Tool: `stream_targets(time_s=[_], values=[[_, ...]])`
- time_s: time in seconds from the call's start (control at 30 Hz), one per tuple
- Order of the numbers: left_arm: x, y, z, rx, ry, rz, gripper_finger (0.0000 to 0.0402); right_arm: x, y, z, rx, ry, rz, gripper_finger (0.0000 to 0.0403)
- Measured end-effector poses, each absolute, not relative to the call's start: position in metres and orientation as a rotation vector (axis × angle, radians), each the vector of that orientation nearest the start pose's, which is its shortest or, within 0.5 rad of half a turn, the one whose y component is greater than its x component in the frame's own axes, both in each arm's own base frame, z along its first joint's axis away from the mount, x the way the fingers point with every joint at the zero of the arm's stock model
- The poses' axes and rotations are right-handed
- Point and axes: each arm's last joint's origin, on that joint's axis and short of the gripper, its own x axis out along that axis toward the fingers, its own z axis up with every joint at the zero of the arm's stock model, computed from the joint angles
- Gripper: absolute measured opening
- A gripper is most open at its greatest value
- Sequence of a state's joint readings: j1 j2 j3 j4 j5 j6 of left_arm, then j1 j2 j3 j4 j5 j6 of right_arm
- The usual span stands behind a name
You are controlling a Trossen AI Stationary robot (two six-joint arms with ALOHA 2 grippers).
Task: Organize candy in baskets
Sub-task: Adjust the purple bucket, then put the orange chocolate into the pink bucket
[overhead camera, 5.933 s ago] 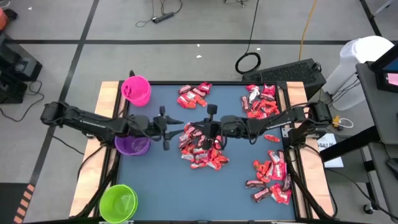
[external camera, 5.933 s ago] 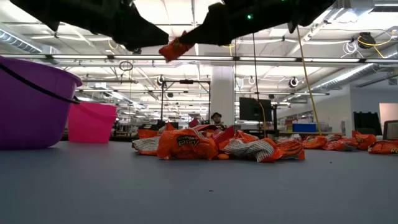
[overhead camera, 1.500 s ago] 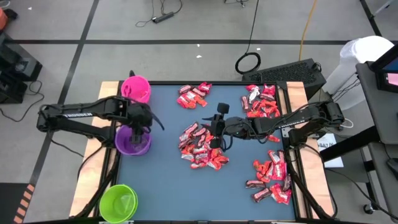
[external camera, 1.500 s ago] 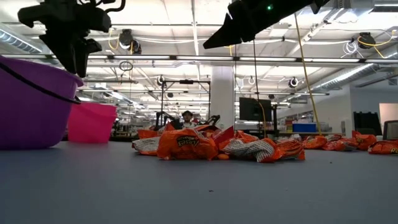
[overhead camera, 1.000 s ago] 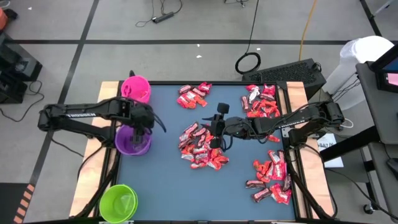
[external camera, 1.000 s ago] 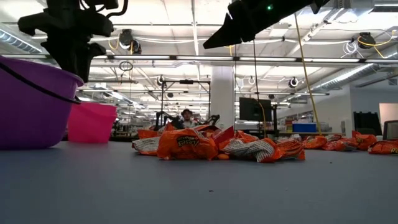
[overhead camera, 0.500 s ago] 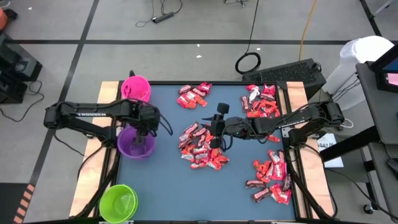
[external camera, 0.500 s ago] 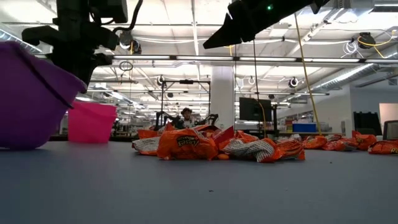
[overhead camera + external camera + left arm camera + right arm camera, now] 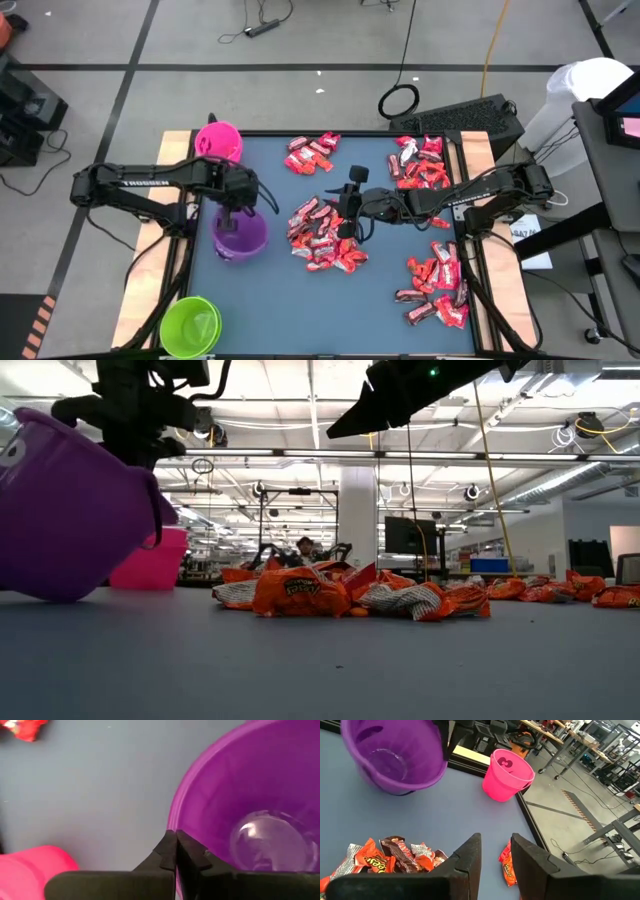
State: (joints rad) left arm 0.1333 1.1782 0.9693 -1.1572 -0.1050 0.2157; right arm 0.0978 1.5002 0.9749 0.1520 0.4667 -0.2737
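The purple basket (image 9: 240,237) stands tipped on the blue mat left of centre, its mouth turned toward the table's right, with my left gripper (image 9: 228,212) shut on its rim. It looks empty in the right wrist view. The pink basket (image 9: 218,142) stands at the far left corner and the lime green basket (image 9: 190,325) at the near left corner. Candy in red and brown wrappers lies heaped at the centre (image 9: 322,235). My right gripper (image 9: 350,205) hovers open over that heap's far side, with nothing between its fingers. My left gripper pinches the purple basket's rim (image 9: 175,817) on its far left side, between its shut fingers (image 9: 170,851). The fingers come from above, pointing down. The basket hangs tilted from them (image 9: 70,510), with the right edge of its bottom (image 9: 45,592) on the mat.
More candy lies in heaps at the far middle (image 9: 312,152), far right (image 9: 418,163) and near right (image 9: 438,285). Bare mat stretches along the near middle. Wooden rails edge the table on both sides.
My left gripper has gone toward the table's left, come down over the purple basket and shut on its rim. The basket has slid toward the centre heap and tipped, its left side lifted off the mat.
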Motion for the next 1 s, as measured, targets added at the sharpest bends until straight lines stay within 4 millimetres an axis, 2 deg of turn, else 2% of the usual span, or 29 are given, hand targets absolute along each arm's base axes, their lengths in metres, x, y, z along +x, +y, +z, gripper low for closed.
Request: stream_targets(time_s=[0.23,0.5,0.8,0.9,1.0], values=[[0.1892,0.0308,0.2635,0.22,1.358,0.117,0.0002,0.3303,0.0195,0.2618,-0.372,0.409,-0.313,0.0096],[0.1828,0.0286,0.2673,0.169,1.349,0.097,0.0019,0.3303,0.0195,0.2618,-0.372,0.409,-0.313,0.0096],[0.1855,0.0293,0.2683,0.06,1.304,0.176,0.0026,0.3303,0.0195,0.2618,-0.372,0.409,-0.313,0.0096],[0.1867,0.0296,0.2687,0.013,1.286,0.214,0.0045,0.3303,0.0193,0.2618,-0.371,0.409,-0.314,0.0098],[0.1909,0.0302,0.2701,-0.045,1.231,0.259,0.0081,0.3303,0.0193,0.2617,-0.349,0.406,-0.318,0.0112]])
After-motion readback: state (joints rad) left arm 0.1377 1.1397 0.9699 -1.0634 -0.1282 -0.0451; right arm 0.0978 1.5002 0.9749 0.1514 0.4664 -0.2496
